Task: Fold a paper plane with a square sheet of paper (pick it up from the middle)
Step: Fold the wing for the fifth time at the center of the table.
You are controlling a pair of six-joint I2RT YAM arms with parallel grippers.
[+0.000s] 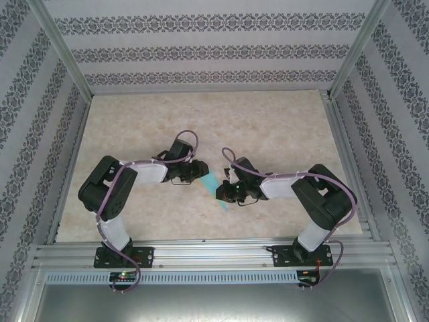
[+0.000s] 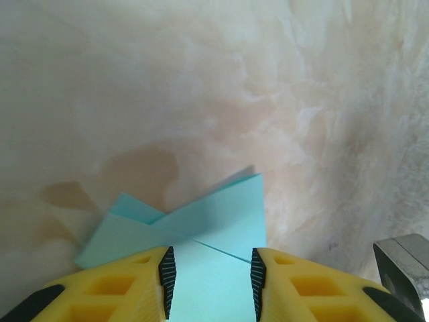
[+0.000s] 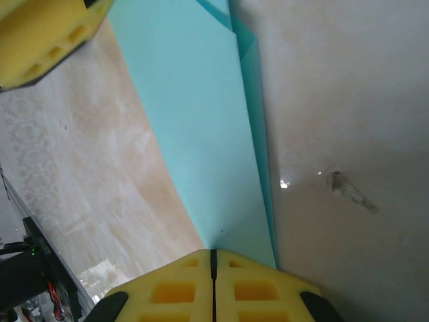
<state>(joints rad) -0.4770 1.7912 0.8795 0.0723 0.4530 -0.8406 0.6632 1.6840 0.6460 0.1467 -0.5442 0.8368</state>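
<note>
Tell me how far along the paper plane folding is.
Done: the teal paper is already folded into a long, narrow, layered shape with diagonal flaps. In hand: the right gripper, shut, seems to pinch its narrow end, while the left gripper straddles the wider end with jaws open. Left: likely the last wing folds and letting go; how many folds remain I can't tell.

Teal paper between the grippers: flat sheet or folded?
Folded. Left wrist view: the teal paper shows overlapping flaps meeting at creases; right wrist view: a narrow wedge with layered edges.

Matt paper plane, glossy marbled table
</note>
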